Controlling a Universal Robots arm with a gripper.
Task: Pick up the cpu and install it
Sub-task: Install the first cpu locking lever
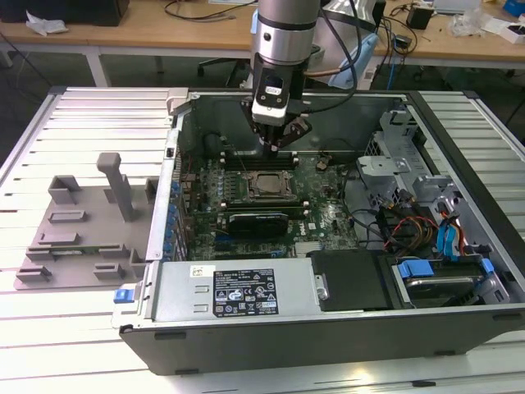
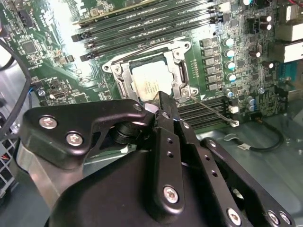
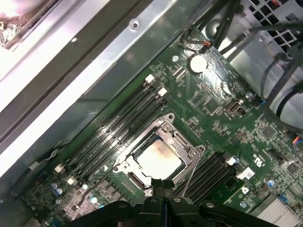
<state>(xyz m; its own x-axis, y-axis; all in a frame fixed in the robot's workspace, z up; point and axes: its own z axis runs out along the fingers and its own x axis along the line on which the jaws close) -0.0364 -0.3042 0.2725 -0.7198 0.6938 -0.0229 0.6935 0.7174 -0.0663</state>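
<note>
1 cpu (image 3: 158,158) lies seemingly seated in the socket (image 3: 179,138), end effector (image 3: 163,182) pressed together just above

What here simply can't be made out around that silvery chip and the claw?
Second wrist view: the near edge of the cpu, hidden behind the gripper.
First wrist view: whether the gripper touches the cpu; its tips cover the edge of the socket there.
Exterior view: the cpu is too small to tell if it lies flat in the socket.
</note>
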